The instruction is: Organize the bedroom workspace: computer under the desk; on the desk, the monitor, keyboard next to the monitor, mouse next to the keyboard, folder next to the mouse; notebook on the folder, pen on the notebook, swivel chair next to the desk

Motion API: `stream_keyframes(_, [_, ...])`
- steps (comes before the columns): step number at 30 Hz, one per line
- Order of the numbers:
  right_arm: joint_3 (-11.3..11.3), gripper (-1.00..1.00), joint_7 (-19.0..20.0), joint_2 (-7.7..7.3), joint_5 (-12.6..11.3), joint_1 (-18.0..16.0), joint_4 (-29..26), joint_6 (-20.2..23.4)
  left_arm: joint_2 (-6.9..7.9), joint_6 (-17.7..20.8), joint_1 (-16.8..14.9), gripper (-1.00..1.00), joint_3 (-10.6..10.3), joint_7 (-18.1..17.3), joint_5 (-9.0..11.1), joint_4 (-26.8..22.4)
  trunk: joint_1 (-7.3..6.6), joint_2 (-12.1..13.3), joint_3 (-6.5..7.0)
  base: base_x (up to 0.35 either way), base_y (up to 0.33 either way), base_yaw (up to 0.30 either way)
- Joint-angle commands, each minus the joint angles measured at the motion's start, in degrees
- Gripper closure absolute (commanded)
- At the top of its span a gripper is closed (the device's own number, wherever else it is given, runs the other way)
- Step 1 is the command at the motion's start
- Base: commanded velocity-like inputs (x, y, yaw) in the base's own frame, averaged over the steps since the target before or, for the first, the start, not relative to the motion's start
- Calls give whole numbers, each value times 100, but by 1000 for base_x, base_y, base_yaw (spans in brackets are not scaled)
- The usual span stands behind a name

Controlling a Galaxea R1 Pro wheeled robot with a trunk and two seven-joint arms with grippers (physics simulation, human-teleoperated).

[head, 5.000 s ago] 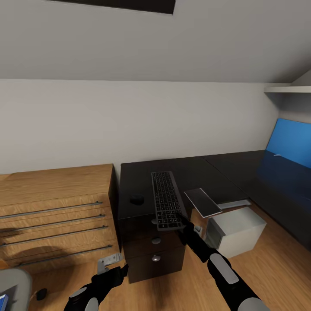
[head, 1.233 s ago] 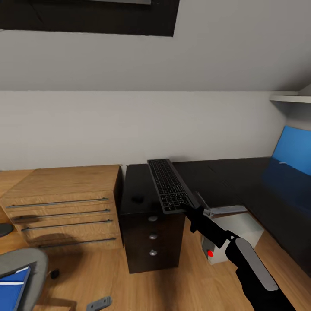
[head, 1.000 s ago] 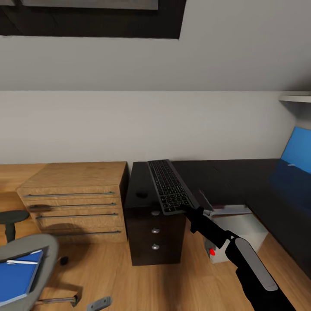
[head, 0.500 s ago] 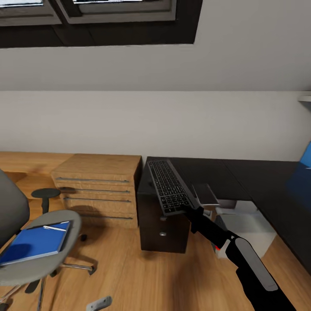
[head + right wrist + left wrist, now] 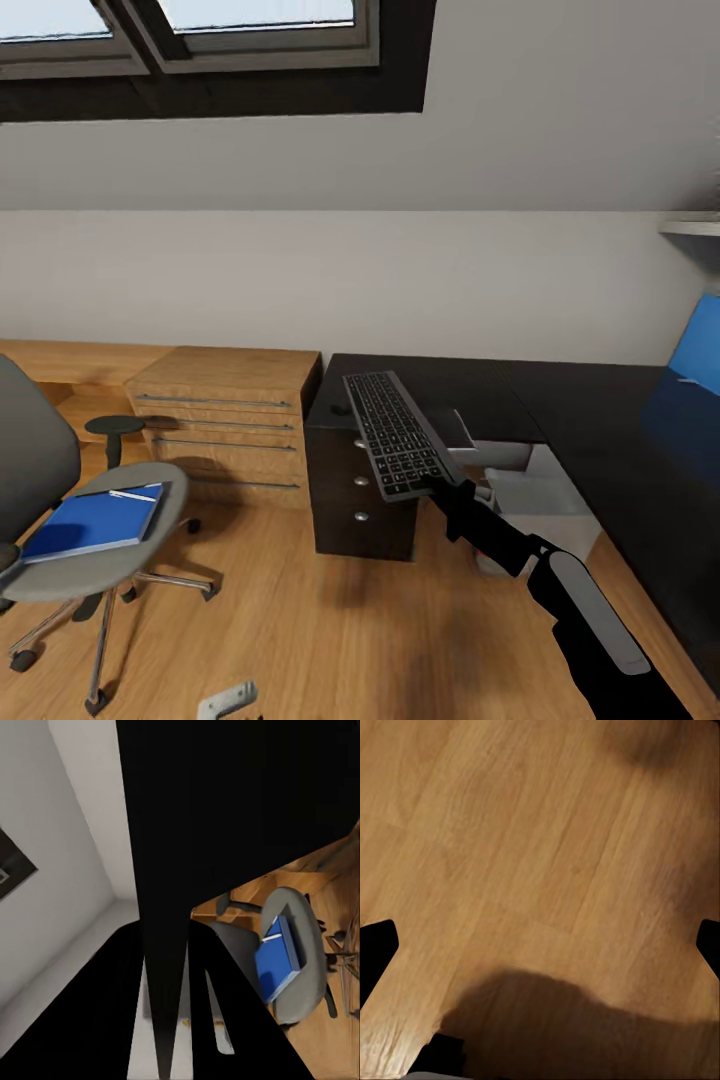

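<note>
An attic bedroom with a sloped pale ceiling, a dark-framed skylight (image 5: 200, 50) and a wood plank floor (image 5: 330, 630). At the far left stands the swivel chair (image 5: 95, 545), and on its grey seat lies the blue folder (image 5: 95, 522) with the pen (image 5: 132, 495), a thin whitish stick, resting on it near its far edge. Beyond the chair sits a light-wood drawer cabinet (image 5: 225, 420). Next comes the black desk (image 5: 500, 385) with a dark drawer unit (image 5: 360, 490) under its near end. The right tool (image 5: 440, 487) is clamped on the near end of the keyboard (image 5: 393, 433), holding it tilted above the desk's corner. The left tool (image 5: 540, 945) points at bare floor, its two fingertips spread wide apart.
</note>
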Motion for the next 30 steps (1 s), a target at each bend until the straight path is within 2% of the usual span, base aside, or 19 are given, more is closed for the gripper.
stream_keyframes(1, [6,100,-10,-40,-96,-3,-4,1,2,-23,-2,-100,-14,50,60,-12,-3,-4,-6,-308,-140,1])
stream_keyframes(10, [6,100,-6,-110,-103,1,-18,3,-2,-297,-2,-100,-18,41,61,-8,-3,-4,-6,-330,-33,0])
stream_keyframes(23, [6,100,-21,-149,-102,2,-55,-2,-2,-301,-2,-100,-18,50,61,-6,-289,518,228,-336,0,0])
stream_keyframes(30, [-3,100,-41,-221,-104,2,-56,-17,-6,-301,-2,-100,-16,50,61,1,-443,798,353,-336,0,0])
